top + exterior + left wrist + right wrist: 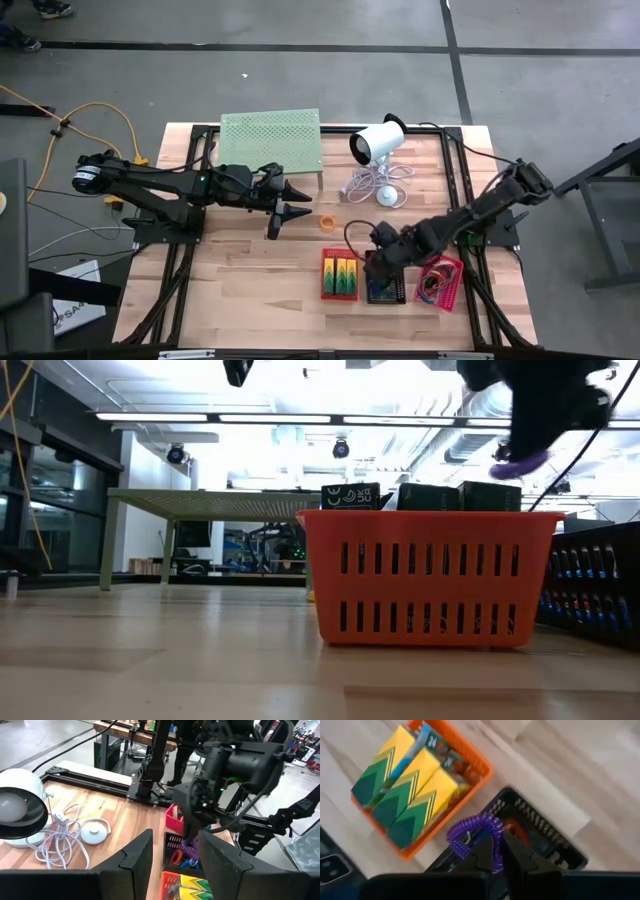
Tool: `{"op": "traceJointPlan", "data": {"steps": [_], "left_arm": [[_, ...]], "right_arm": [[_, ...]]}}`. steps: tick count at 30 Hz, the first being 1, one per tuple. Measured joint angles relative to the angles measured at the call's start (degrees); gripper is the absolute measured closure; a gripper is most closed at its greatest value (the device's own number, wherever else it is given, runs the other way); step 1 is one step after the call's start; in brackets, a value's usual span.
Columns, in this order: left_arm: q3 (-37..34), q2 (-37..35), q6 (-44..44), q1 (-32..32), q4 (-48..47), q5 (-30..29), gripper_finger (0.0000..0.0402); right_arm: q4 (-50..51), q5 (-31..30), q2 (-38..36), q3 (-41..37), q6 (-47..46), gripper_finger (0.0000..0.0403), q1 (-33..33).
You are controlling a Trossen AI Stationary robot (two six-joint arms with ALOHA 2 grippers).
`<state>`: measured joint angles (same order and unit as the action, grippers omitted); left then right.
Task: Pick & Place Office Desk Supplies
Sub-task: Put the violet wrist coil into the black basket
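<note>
Table [250,290]: three baskets [340,274], three packs [407,795].

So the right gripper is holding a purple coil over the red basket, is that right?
Not quite. The right gripper does hold the purple coil, but over the black basket, not the red basket beside it, as the right wrist view shows.

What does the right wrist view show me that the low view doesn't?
Only the right wrist view: the right gripper shut on a purple coil above the black basket, and three green-and-yellow packs lying side by side. Only the low view: the green stand behind, and the red basket's slotted wall. Both: the red basket, the packs and the coil.
</note>
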<state>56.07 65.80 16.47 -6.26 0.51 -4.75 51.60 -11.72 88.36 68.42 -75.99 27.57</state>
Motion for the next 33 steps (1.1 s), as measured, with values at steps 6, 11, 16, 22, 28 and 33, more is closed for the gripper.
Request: {"op": "traceJointPlan", "data": {"steps": [6, 11, 16, 22, 28, 33], "left_arm": [[0.0, 0.0, 0.0, 0.0, 0.0, 0.0, 0.0249], [0.0, 0.0, 0.0, 0.0, 0.0, 0.0, 0.0249], [0.0, 0.0, 0.0, 0.0, 0.0, 0.0, 0.0249], [0.0, 0.0, 0.0, 0.0, 0.0, 0.0, 0.0249], [0.0, 0.0, 0.0, 0.0, 0.0, 0.0, 0.0249], [0.0, 0.0, 0.0, 0.0, 0.0, 0.0, 0.0249]], "right_arm": [[0.8, -0.8, 0.0, 0.0, -9.6, 0.0392, 5.0], [1.1, -1.9, 0.1, 0.0, -13.4, 0.0392, 7.4], [2.1, -2.2, 0.8, 0.0, -15.1, 0.0392, 8.2], [0.6, 0.8, 5.9, 0.0, -16.0, 0.0392, 8.7], [-4.1, 3.3, 10.4, 0.0, -16.0, 0.0392, 8.9], [-4.2, 3.8, 11.4, 0.0, -16.0, 0.039, 8.9]]}}
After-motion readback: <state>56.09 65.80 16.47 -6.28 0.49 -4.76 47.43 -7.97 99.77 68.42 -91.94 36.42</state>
